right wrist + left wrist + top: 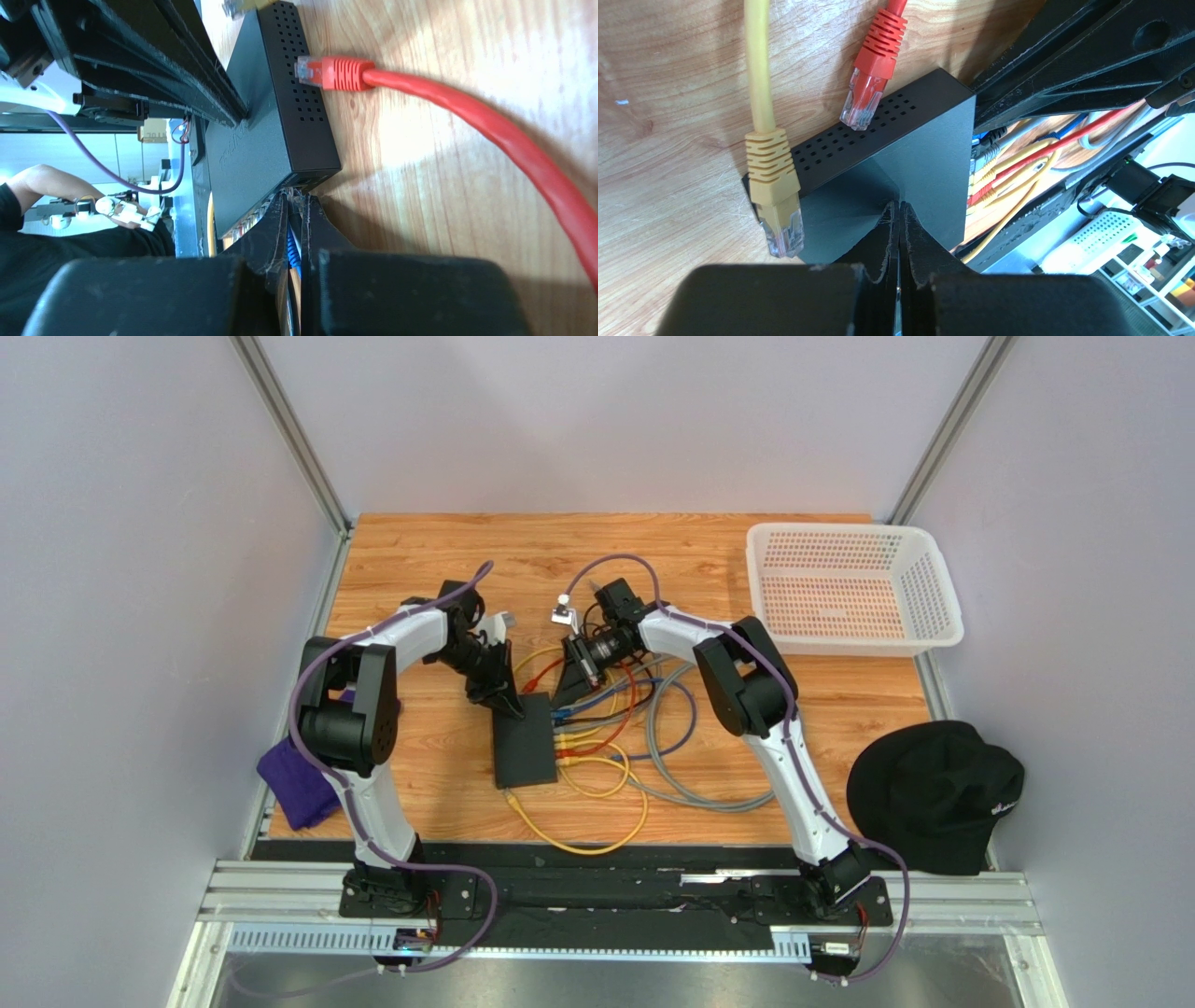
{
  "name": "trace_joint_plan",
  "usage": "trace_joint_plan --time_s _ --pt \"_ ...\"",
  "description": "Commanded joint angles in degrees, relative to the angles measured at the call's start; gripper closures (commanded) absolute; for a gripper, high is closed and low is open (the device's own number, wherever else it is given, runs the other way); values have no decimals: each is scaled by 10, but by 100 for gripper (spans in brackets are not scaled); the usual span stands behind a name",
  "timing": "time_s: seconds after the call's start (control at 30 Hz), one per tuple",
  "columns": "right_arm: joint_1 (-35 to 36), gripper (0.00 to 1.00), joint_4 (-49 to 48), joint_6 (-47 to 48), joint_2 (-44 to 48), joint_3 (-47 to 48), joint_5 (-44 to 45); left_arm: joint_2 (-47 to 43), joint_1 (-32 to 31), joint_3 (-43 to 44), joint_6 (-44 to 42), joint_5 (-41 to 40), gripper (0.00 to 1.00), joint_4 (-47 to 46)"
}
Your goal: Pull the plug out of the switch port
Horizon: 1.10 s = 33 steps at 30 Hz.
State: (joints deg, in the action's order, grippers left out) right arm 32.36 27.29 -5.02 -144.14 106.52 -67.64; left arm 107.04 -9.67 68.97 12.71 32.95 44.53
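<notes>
Finding one: the switch (523, 742) lies flat on the table (421, 574), left of the middle and nearer the near edge than the far one. Its row of ports faces the right edge, and several cables, yellow and red among them, sit plugged in along that side.

Finding two: my left pincer (901, 208) is pressed together with nothing between the fingers. Its tips rest on the flat top of the switch.

Finding three: my right pincer (297, 199) is at the port side, by the switch's far corner. Its fingers are drawn in on a blue cable (290, 248), which shows in the narrow gap between them. The plug at that cable's end is hidden from me.

Finding four: two loose plugs lie against the vented far side of the switch, a red plug (868, 98) and a yellow plug (777, 210). Neither is in a port.

Finding five: a white basket (859, 639) stands at the far right corner. A black cap (937, 795) lies off the right edge, and a purple cloth (298, 781) lies at the left edge.
</notes>
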Motion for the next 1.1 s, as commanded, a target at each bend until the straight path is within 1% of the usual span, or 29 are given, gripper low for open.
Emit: trace_joint_plan --time_s 0.0,0.03,0.27,0.43,0.6,0.63,0.67,0.77,0.83,0.9,0.93,1.07 --pt "-17 100 68 46 15 -32 47 7 -2 10 -16 -25 100 -4" --pt "-19 100 79 64 19 -32 48 7 -2 10 -17 -24 100 -4" --pt "-26 100 98 91 48 -35 69 4 -3 7 -20 -25 100 -6" --pt "-23 100 110 118 52 -47 145 9 -11 17 -22 -39 100 1" --pt "-19 100 108 119 55 -41 240 28 -39 13 -22 -19 100 -19" --pt "-19 100 111 123 57 -38 247 26 -46 12 -23 -35 100 -22" --pt "-18 100 114 130 63 -36 274 25 -56 12 -26 -45 100 -23" --pt "-17 100 119 135 73 -31 305 -2 -58 23 -35 -86 100 -22" --pt "-16 100 145 137 69 -20 305 -29 -58 35 -37 -92 100 -15" --pt "-17 100 139 137 76 -37 287 -39 -58 29 -30 -66 100 -23" --pt "-16 100 137 136 78 -41 282 -39 -59 26 -24 -42 100 -26" --pt "-16 100 139 138 77 -47 264 -9 -70 1 -10 -7 100 -33"
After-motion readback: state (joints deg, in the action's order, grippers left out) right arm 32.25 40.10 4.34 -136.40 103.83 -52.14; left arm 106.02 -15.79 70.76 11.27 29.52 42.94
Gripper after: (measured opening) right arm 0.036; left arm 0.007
